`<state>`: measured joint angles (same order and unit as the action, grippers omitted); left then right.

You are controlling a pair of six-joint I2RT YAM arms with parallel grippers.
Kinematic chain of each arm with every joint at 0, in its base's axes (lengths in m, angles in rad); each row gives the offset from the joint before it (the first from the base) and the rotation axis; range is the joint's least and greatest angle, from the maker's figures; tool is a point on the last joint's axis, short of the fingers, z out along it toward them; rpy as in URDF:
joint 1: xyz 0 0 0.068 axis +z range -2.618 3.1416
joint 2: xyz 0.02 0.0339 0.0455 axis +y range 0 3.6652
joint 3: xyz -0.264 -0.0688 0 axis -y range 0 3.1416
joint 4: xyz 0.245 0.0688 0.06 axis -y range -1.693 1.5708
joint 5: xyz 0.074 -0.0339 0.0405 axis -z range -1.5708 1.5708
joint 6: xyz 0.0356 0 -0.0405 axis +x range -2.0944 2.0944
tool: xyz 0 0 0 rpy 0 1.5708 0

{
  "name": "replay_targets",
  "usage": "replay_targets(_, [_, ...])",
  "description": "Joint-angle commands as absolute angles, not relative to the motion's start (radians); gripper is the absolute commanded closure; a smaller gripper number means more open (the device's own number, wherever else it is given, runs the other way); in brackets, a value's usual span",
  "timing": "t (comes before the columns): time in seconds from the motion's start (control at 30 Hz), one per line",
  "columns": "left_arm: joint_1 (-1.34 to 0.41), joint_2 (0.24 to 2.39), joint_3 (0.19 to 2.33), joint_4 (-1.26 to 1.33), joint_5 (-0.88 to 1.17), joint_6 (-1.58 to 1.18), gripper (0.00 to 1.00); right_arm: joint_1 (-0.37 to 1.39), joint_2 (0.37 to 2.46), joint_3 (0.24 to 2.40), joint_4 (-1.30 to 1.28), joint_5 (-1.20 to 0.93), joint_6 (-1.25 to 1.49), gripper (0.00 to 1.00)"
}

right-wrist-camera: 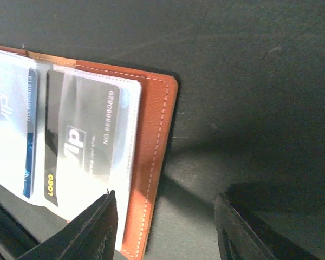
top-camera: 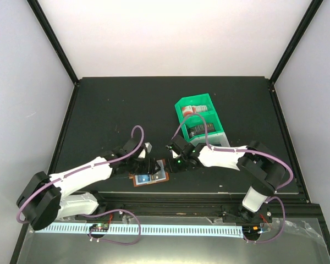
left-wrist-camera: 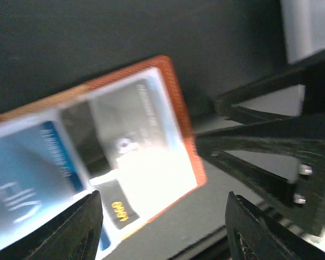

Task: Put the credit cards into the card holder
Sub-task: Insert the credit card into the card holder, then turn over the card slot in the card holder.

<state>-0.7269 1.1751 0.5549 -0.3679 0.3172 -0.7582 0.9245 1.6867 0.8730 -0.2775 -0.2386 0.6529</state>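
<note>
The brown leather card holder lies open near the table's front edge. Its clear sleeves hold a blue card and a dark grey card. My left gripper hovers just over the holder's middle and right part, open and empty. In the left wrist view the holder lies between and beyond the fingers. My right gripper is open and empty at the holder's right end. Its left finger is over the holder's leather edge. More cards, red-and-white and dark, sit in a tray.
A green-and-white divided plastic tray stands behind the right gripper, right of centre. The right gripper's black fingers show close by in the left wrist view. The table's front rail runs just below the holder.
</note>
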Motion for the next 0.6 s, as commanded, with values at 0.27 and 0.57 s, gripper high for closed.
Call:
replay_targets(0.27, [-0.692, 1.122, 0.534, -0.625, 0.057, -0.842, 0.34, 0.933, 1.703, 0.936, -0.359, -0.153, 0.608, 0.50])
replay_targets(0.57, [-0.684, 1.146, 0.509, -0.571, 0.120, -0.834, 0.41, 0.934, 1.728, 0.952, -0.361, -0.173, 0.599, 0.51])
